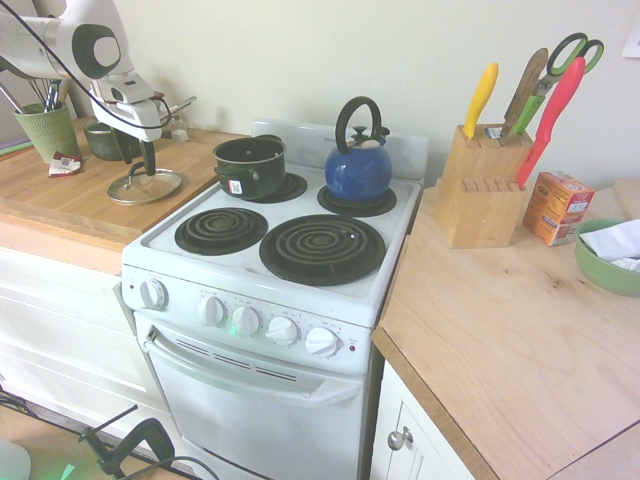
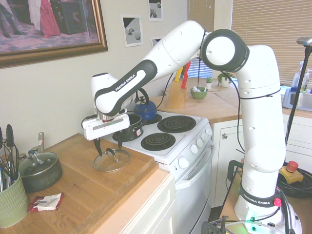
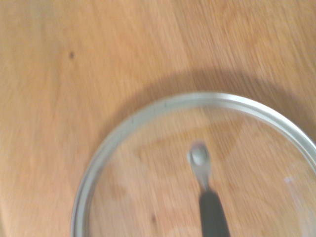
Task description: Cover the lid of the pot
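A: How is the arm posed?

B: It rises from its base at the front of the stove (image 2: 187, 141), bends at a high elbow and reaches across to the wooden counter (image 2: 73, 195) beside the stove. The wrist points straight down, so the gripper (image 2: 108, 145) hangs vertically over the lid (image 2: 111, 160).

A: And the fingers?

B: Spread wide, one dark finger on each side of the lid's central knob, tips just above the glass. They hold nothing. In the first exterior view the gripper (image 1: 140, 160) stands right over the lid (image 1: 145, 186) in the same way.

A: Where does the lid lie?

B: Flat on the counter, just beside the stove's edge, knob up. The wrist view shows its metal rim (image 3: 163, 106) and the wood grain through the glass, though that picture is blurred.

A: And the pot?

B: The pot (image 1: 250, 165) sits uncovered on the stove's rear burner nearest the counter, close to the lid, its red-and-white label facing forward. A blue kettle (image 1: 358, 165) stands on the other rear burner.

A: Anything else near the arm?

B: A dark green pot (image 2: 39, 170) sits farther along the counter, well apart from the lid.
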Available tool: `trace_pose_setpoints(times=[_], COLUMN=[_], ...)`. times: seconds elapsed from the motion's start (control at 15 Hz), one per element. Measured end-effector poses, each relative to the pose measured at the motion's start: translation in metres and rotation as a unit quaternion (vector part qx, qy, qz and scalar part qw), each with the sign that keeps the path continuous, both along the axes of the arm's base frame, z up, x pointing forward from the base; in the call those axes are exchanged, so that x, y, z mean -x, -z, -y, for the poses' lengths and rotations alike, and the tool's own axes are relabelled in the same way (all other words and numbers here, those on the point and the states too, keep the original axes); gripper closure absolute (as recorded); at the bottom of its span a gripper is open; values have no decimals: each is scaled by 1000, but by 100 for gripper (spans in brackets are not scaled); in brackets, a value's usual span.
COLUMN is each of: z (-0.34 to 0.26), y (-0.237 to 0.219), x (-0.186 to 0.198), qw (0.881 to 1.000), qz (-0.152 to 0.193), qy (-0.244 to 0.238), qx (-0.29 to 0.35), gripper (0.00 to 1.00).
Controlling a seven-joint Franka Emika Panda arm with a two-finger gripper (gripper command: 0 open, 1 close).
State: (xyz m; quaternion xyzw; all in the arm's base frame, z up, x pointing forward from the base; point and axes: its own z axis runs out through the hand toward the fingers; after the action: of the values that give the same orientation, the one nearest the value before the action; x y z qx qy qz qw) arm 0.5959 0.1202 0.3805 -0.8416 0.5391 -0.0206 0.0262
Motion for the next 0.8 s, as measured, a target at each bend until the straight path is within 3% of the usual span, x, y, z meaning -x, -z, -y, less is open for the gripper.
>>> trace_pose_setpoints(times=[0.8], z=[-2], y=[11], x=[-7], qw=[1000], qz=[-11], qy=[1], qx=[8], gripper=[100])
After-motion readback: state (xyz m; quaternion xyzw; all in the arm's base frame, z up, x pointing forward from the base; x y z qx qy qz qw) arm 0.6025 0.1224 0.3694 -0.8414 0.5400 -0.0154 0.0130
